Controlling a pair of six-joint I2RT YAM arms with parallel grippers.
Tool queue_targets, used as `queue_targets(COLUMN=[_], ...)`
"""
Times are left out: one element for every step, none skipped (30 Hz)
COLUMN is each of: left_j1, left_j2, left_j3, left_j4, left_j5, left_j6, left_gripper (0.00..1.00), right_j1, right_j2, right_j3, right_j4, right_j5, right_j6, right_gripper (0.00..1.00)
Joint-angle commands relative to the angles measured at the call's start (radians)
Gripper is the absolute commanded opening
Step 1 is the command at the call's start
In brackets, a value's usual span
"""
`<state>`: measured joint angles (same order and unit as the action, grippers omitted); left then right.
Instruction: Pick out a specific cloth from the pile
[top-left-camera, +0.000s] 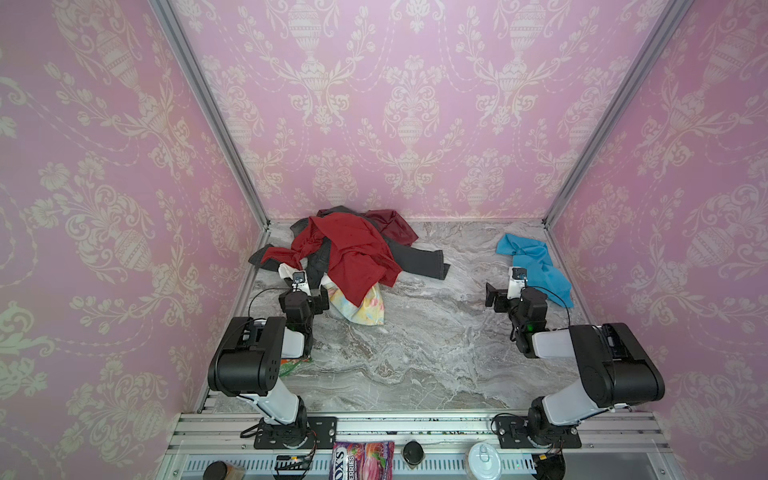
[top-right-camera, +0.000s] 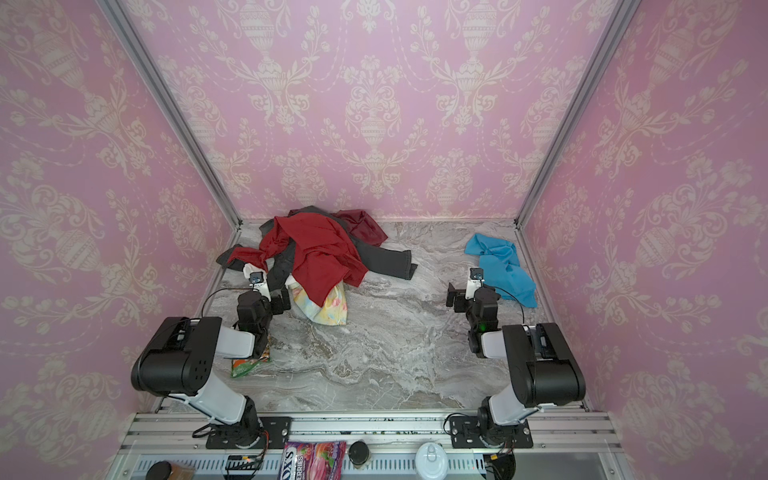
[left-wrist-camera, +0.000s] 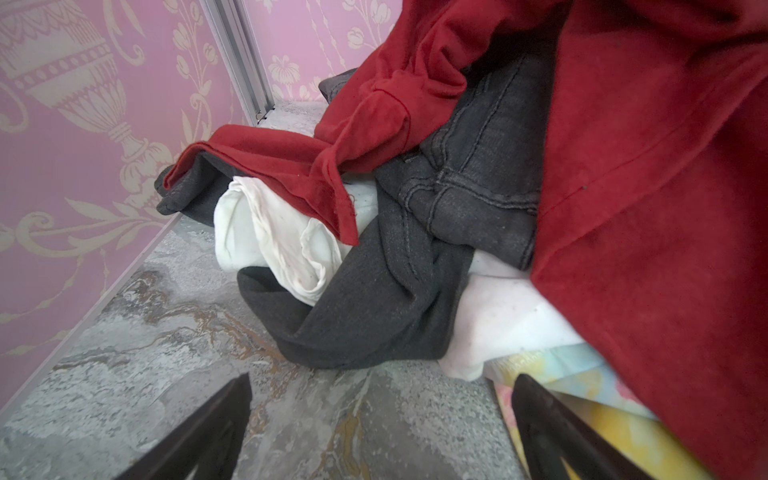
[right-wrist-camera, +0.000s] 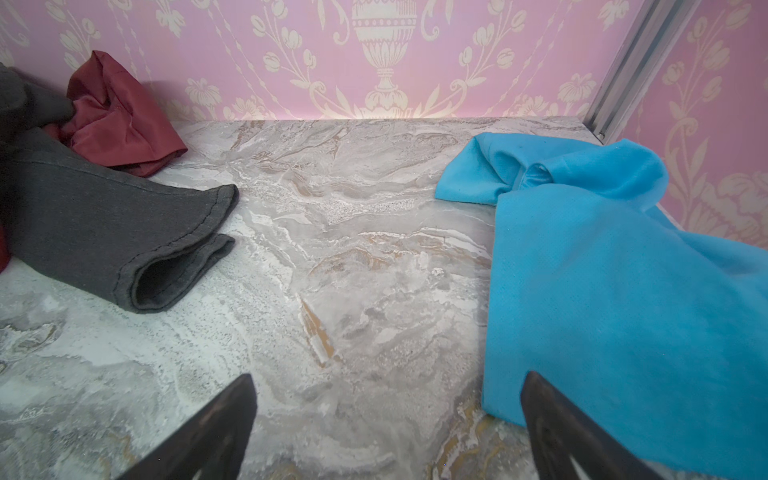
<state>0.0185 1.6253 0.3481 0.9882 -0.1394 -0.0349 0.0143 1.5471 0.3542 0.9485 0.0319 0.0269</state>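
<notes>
- My right gripper (right-wrist-camera: 386, 376) has its jaws spread wide, with only bare marble table (right-wrist-camera: 353, 257) between them.
- The turquoise cloth (right-wrist-camera: 602, 270) lies crumpled on the table by the right wall, near the back corner.
- In a top view the turquoise cloth (top-left-camera: 534, 264) sits just beyond my right gripper and well apart from the pile (top-left-camera: 345, 253).
- In the right wrist view one of my right fingers (right-wrist-camera: 548, 424) overlaps the cloth's near edge. I cannot tell whether it touches the fabric.
- My left gripper (left-wrist-camera: 382, 376) is also wide open and empty, low over the table just in front of the pile.
- The pile sits at the back left of the table, with a large red cloth (top-left-camera: 353, 253) draped on top.
- Under the red cloth I see a dark grey cloth (left-wrist-camera: 374, 307), a white cloth (left-wrist-camera: 270, 237) and a pastel floral cloth (left-wrist-camera: 561, 370).
- A maroon cloth (right-wrist-camera: 120, 116) lies at the pile's back edge, against the pink wall.
- One dark grey leg reaches out of the pile toward the middle of the table.
</notes>
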Motion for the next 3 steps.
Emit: queue_targets(left_j1=[0.006, 0.006, 0.006], left_j2=[0.007, 0.007, 0.007], left_j3=[0.007, 0.008, 0.008], left_j4=[0.02, 0.02, 0.02], left_j5=[0.014, 0.014, 0.015], left_j6=[0.003, 0.003, 0.003], left_gripper=[0.99, 0.99, 0.99], right_j1=[0.0, 0.0, 0.0], right_j2=[0.0, 0.0, 0.0], right_j3=[0.012, 0.011, 0.008], right_j4=[-0.002, -0.001, 0.004], right_j5=[-0.016, -0.014, -0.015], right_j6=[0.017, 0.016, 0.016], right_gripper=[1.0, 1.0, 1.0])
